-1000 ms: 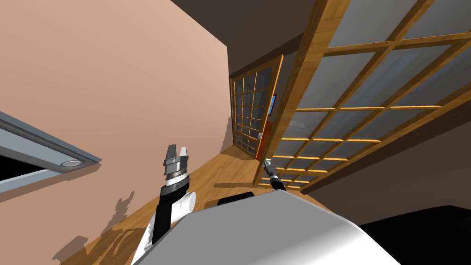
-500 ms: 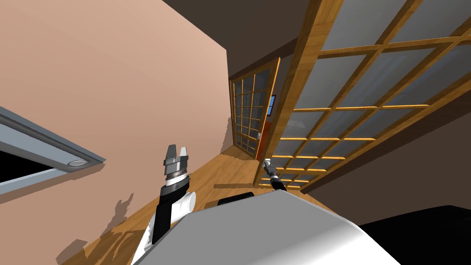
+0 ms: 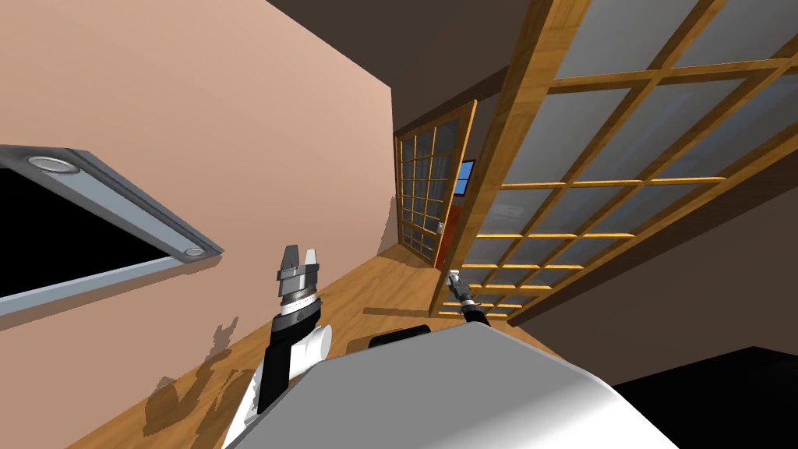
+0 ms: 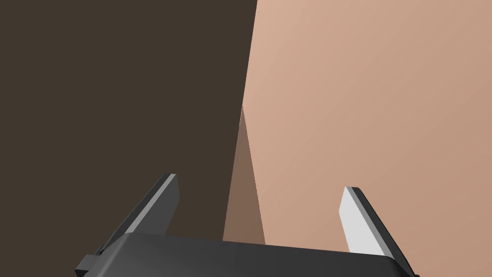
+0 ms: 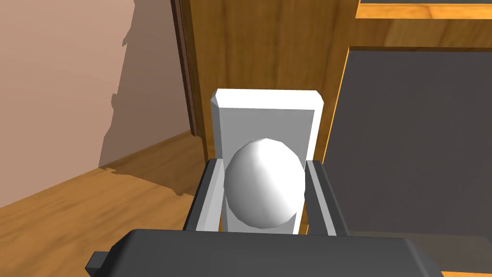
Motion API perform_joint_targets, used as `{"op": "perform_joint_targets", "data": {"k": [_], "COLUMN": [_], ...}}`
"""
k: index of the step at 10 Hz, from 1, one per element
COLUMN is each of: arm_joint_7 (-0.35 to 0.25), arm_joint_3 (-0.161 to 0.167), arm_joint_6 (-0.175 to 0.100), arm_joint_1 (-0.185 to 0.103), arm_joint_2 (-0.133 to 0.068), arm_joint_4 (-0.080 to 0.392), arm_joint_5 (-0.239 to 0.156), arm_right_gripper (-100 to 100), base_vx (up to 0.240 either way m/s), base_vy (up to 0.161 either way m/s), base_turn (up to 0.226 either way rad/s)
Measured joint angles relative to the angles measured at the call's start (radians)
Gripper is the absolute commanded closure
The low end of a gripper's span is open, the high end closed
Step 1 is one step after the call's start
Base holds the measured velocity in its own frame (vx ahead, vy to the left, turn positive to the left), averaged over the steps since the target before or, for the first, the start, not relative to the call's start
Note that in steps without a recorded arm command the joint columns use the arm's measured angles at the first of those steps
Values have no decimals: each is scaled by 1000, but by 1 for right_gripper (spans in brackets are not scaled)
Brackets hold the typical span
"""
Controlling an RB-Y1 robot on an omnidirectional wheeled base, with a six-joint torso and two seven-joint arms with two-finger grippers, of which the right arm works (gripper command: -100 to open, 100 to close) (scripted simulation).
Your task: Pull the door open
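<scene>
A wooden door (image 3: 623, 179) with a grid of grey glass panes rises at my right in the head view. Its white round knob (image 5: 264, 182) sits on a white backplate (image 5: 266, 122) against the wooden stile. My right gripper (image 5: 262, 192) is shut on the knob, one finger pressing each side; the same right gripper (image 3: 454, 278) shows small at the door's edge in the head view. My left gripper (image 3: 299, 259) is raised beside the pink wall, its fingers (image 4: 353, 223) open with nothing between them.
A pink wall (image 3: 234, 156) runs along the left with a grey-framed opening (image 3: 117, 195) onto a black area. A second paned wooden door (image 3: 427, 187) stands further down the wooden floor (image 3: 366, 288). A black area lies at the bottom right.
The whole head view has shifted: the grey-framed opening now sits higher and further right, and the far door has slid slightly right. My right gripper stays on the knob.
</scene>
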Motion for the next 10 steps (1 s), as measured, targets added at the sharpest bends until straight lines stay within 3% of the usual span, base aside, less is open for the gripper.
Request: {"op": "perform_joint_targets", "data": {"k": [5,7,10], "arm_joint_7": [-85,-95,-130], "arm_joint_3": [63,71,98], "arm_joint_6": [-40,-45,-90], "arm_joint_1": [30,38,48], "arm_joint_2": [-54,-61,-86], "arm_joint_4": [-6,-6,10], "arm_joint_5": [26,30,45], "arm_right_gripper": [100,100,100], "base_vx": [-179,-183,-207], "base_vy": [-40,-32,-33], "base_turn": [104,128,101]}}
